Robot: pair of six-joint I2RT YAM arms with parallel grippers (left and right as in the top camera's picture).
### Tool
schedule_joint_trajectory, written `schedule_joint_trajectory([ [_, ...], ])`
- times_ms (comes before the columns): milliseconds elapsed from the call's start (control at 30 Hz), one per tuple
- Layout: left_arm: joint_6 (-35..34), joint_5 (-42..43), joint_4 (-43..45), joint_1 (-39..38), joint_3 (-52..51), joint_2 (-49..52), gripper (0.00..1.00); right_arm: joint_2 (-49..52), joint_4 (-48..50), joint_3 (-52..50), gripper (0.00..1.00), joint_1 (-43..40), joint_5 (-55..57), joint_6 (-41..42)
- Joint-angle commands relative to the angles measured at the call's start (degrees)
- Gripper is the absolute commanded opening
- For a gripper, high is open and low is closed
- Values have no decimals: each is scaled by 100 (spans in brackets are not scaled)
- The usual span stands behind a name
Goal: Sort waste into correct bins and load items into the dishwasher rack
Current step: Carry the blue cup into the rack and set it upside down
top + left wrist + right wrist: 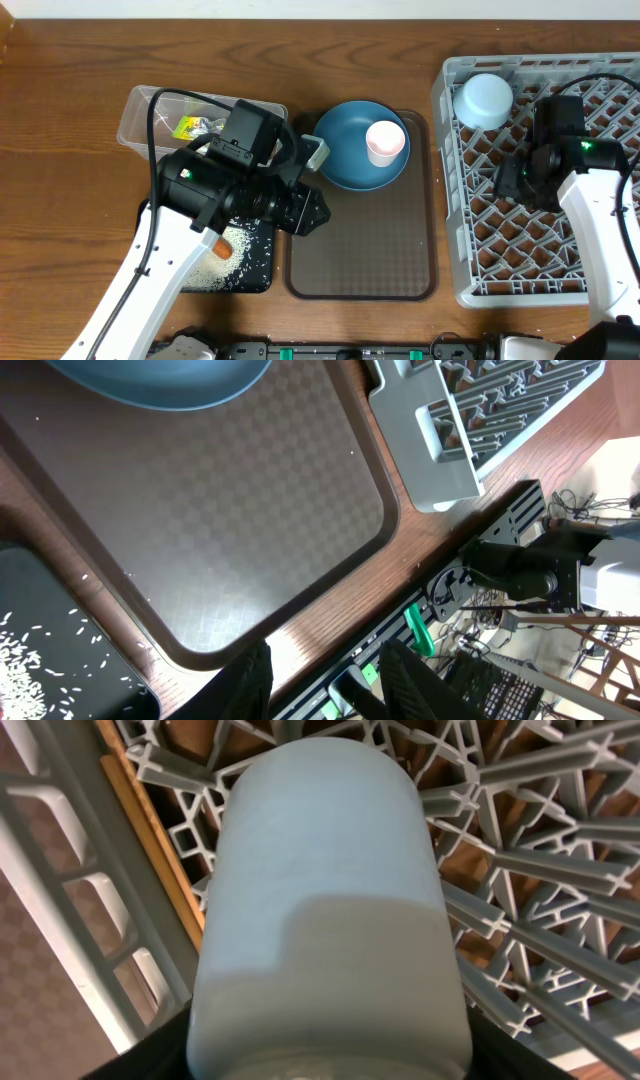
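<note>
Worktop: brown wood (pixel 60 200), with the grey dishwasher rack (pixel 600 290) at the right edge and a brown serving tray (pixel 360 260) in the middle.
Step in hand: judged to be setting the light-blue cup (pixel 320 900) down in the rack.
Cup position: right in front of the right wrist camera, over the rack's lattice near its left wall. The overhead view hides it under the arm.
Doing it well: seat the cup between pegs, clear of the pale bowl (pixel 483 100) in the rack's far left corner. Spread only once it rests, then lift straight up so it does not tip.
Right fingers (pixel 150 1060): dark tips flank the cup on both sides. Whether they press it or have let go, I cannot tell.
Left fingers (pixel 250 685): apart and empty, hovering over the near left edge of the serving tray.
Yet to load: the dark-blue plate (pixel 350 150) and the pink cup (pixel 385 142) standing on it, both on the serving tray.
Waste: the yellow-green wrapper (pixel 190 127) lies in the clear tub (pixel 140 125). The rice grains (pixel 235 255) and carrot piece (pixel 219 246) lie in the black tray (pixel 250 270).
</note>
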Motion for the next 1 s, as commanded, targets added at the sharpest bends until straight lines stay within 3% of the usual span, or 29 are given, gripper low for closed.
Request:
schedule_joint_trajectory([
  [0, 11, -72, -13, -7, -26, 22, 39, 17, 4, -37, 68, -76, 13, 48],
  [300, 11, -72, -11, -9, -26, 22, 39, 17, 2, -37, 71, -76, 15, 46],
  [433, 11, -72, -13, -9, -26, 22, 39, 17, 48, -37, 83, -76, 13, 46],
  [833, 9, -72, 9, -7, -26, 22, 39, -109, -109, 544, 83, -76, -79, 37],
  [967, 0, -92, 50, -9, -26, 24, 39, -284, -254, 988, 83, -76, -634, -374],
])
